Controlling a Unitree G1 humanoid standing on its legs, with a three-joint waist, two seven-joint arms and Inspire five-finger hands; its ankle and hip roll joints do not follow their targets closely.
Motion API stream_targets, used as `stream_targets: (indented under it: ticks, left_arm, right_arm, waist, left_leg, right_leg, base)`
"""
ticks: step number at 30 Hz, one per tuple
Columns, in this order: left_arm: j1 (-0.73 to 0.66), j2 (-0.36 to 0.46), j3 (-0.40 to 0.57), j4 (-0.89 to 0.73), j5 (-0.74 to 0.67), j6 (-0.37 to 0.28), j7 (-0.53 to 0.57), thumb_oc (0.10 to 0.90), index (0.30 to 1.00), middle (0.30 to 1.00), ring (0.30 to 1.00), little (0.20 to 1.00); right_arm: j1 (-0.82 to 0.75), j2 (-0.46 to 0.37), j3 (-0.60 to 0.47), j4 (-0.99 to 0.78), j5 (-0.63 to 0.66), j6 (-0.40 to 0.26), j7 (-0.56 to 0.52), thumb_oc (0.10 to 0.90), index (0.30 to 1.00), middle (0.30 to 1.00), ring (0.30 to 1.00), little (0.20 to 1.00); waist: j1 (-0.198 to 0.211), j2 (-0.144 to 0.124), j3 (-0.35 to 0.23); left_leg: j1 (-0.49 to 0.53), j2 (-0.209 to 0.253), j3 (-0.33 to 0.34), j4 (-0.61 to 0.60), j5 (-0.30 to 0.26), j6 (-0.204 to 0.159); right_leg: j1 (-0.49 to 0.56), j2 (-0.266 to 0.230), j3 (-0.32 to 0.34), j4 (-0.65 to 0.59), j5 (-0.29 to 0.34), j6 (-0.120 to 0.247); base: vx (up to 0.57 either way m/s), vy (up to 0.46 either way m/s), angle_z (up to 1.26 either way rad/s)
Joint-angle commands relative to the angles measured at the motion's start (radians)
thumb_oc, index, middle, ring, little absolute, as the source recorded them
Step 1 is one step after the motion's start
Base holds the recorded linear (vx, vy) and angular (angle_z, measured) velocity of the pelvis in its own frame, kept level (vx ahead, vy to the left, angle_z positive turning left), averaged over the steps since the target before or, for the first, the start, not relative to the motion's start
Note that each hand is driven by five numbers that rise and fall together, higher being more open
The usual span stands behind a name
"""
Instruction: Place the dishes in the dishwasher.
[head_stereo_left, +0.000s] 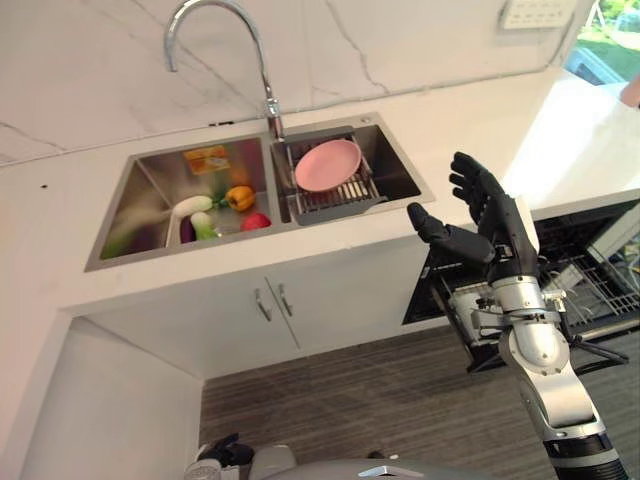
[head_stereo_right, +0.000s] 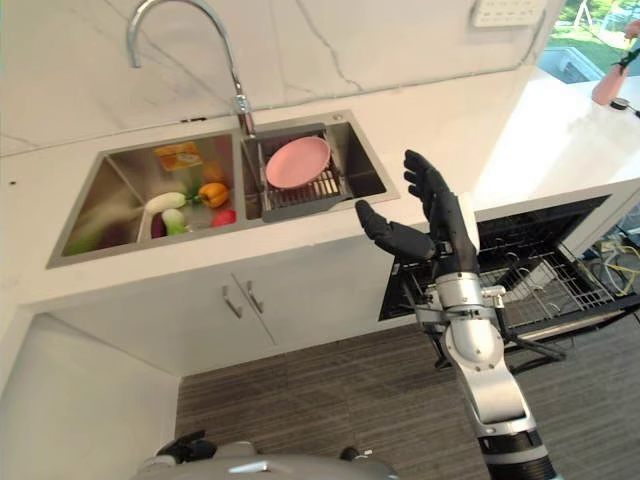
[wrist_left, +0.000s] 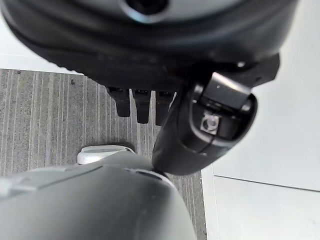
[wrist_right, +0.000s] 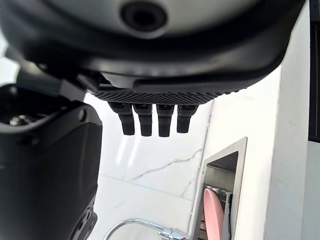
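Observation:
A pink plate stands tilted in a dark dish rack inside the right basin of the steel sink. My right hand is raised in front of the counter edge, to the right of the sink and apart from the plate. It is open, with straight fingers and nothing in it. Past them the plate appears edge-on. The open dishwasher with its wire rack lies just right of that hand. My left hand hangs low over the floor, open and empty.
The left basin holds a yellow pepper, a red vegetable and a white and green item. A tall curved faucet rises behind the sink. White cabinet doors sit below. A pink bottle stands far right on the counter.

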Motion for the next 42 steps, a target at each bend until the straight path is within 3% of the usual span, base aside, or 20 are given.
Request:
stream_targets:
  ticks: [1, 4, 7, 8, 13, 15, 18, 21, 30, 35, 42]
  left_arm:
    - [0.001, -0.070, -0.070, 0.022, -0.012, -0.010, -0.020, 0.800, 0.900, 0.900, 0.900, 0.900]
    - [0.019, -0.065, -0.043, 0.044, 0.005, 0.001, -0.022, 0.800, 0.900, 0.900, 0.900, 0.900]
    - [0.021, -0.054, -0.032, 0.057, 0.024, 0.007, -0.022, 0.800, 0.900, 0.900, 0.900, 0.900]
    - [0.028, -0.033, -0.022, 0.062, 0.039, 0.010, -0.027, 0.800, 0.900, 0.900, 0.900, 0.900]
    - [0.023, 0.003, 0.009, 0.065, 0.029, 0.017, -0.023, 0.800, 0.900, 0.900, 0.900, 0.900]
    - [0.026, 0.003, 0.011, 0.062, 0.027, 0.015, -0.025, 0.800, 0.900, 0.900, 0.900, 0.900]
    - [0.015, 0.004, -0.001, 0.065, 0.037, 0.008, -0.035, 0.800, 0.900, 0.900, 0.900, 0.900]
    - [0.020, 0.003, 0.004, 0.070, 0.041, 0.005, -0.039, 0.800, 0.900, 0.900, 0.900, 0.900]
    - [0.031, -0.026, -0.012, 0.071, 0.031, 0.001, -0.059, 0.800, 0.900, 0.900, 0.900, 0.900]
    - [0.039, -0.032, -0.035, 0.059, 0.053, -0.002, -0.072, 0.800, 0.900, 0.900, 0.900, 0.900]
    - [0.052, -0.018, -0.039, 0.083, 0.110, -0.012, -0.112, 0.800, 0.900, 0.900, 0.900, 0.900]
  right_arm:
    - [-0.138, -0.020, -0.038, -0.008, 0.028, -0.112, -0.014, 0.800, 0.900, 0.900, 0.900, 0.900]
    - [-0.114, -0.016, -0.060, -0.002, 0.001, -0.097, -0.011, 0.800, 0.900, 0.900, 0.900, 0.900]
    - [-0.106, -0.012, -0.065, 0.008, -0.013, -0.087, -0.003, 0.800, 0.900, 0.900, 0.900, 0.900]
    - [-0.111, -0.007, -0.066, 0.027, -0.027, -0.080, 0.003, 0.800, 0.900, 0.900, 0.900, 0.900]
    - [-0.119, 0.014, -0.062, 0.049, -0.050, -0.075, 0.013, 0.800, 0.900, 0.900, 0.900, 0.900]
    - [-0.117, 0.020, -0.064, 0.050, -0.049, -0.074, 0.014, 0.800, 0.900, 0.900, 0.900, 0.900]
    - [-0.128, 0.015, -0.063, 0.058, -0.036, -0.085, 0.030, 0.800, 0.900, 0.900, 0.900, 0.900]
    - [-0.119, 0.012, -0.068, 0.059, -0.038, -0.089, 0.035, 0.800, 0.900, 0.900, 0.900, 0.900]
    - [-0.127, -0.061, -0.072, 0.078, -0.093, -0.075, 0.060, 0.800, 0.900, 0.900, 0.900, 0.900]
    - [-0.173, -0.156, -0.076, 0.130, -0.173, -0.073, 0.060, 0.800, 0.900, 0.900, 0.900, 0.900]
    - [-0.229, -0.363, -0.039, 0.191, -0.358, -0.103, 0.121, 0.800, 0.900, 0.900, 0.900, 0.900]
  waist:
    - [0.051, 0.002, -0.009]
    - [0.048, 0.020, -0.038]
    - [0.048, 0.020, -0.041]
    - [0.057, 0.018, -0.030]
    - [0.061, 0.017, 0.008]
    - [0.061, 0.017, 0.008]
    - [0.058, 0.012, -0.004]
    - [0.068, -0.006, -0.024]
    - [0.092, -0.016, -0.075]
    - [0.099, -0.012, -0.090]
    - [0.107, -0.003, -0.092]
  left_leg:
    - [0.021, -0.057, -0.090, -0.146, 0.091, 0.038]
    - [0.091, -0.061, -0.056, -0.255, 0.098, 0.055]
    - [0.120, -0.080, -0.050, -0.277, 0.094, 0.073]
    - [0.143, -0.094, -0.032, -0.282, 0.078, 0.101]
    - [0.174, -0.123, -0.031, -0.267, 0.041, 0.160]
    - [0.183, -0.126, -0.038, -0.270, 0.036, 0.161]
    - [0.198, -0.117, -0.057, -0.290, 0.032, 0.142]
    - [0.215, -0.116, -0.047, -0.300, 0.019, 0.134]
    - [0.242, -0.063, -0.039, -0.375, 0.068, 0.081]
    - [0.231, -0.049, -0.046, -0.375, 0.069, 0.061]
    - [0.236, -0.048, -0.055, -0.375, 0.063, 0.058]
  right_leg:
    - [-0.003, -0.087, 0.097, 0.044, -0.023, 0.143]
    - [-0.002, -0.103, 0.094, 0.073, -0.028, 0.162]
    - [-0.017, -0.121, 0.101, 0.130, -0.029, 0.170]
    - [-0.049, -0.139, 0.117, 0.217, -0.031, 0.185]
    - [-0.168, -0.169, 0.178, 0.450, 0.055, 0.236]
    - [-0.180, -0.176, 0.189, 0.447, 0.058, 0.235]
    - [-0.182, -0.211, 0.201, 0.288, 0.073, 0.236]
    - [-0.143, -0.221, 0.162, 0.184, 0.089, 0.237]
    - [-0.035, -0.172, 0.082, 0.038, 0.070, 0.229]
    - [-0.006, -0.161, 0.045, -0.012, 0.071, 0.228]
    - [-0.001, -0.155, 0.046, -0.012, 0.060, 0.226]
  base:
    - [0.23, 0.203, -0.31]
    - [0.20, 0.240, -0.47]
    - [0.15, 0.269, -0.08]
    - [0.07, 0.213, -0.05]
    - [0.04, 0.167, -0.07]
    - [0.06, 0.012, 0.11]
    - [0.14, -0.124, 0.24]
    - [0.12, -0.121, 0.17]
    - [0.08, -0.111, -0.03]
    - [0.03, -0.066, 0.10]
    - [0.01, -0.008, 0.03]
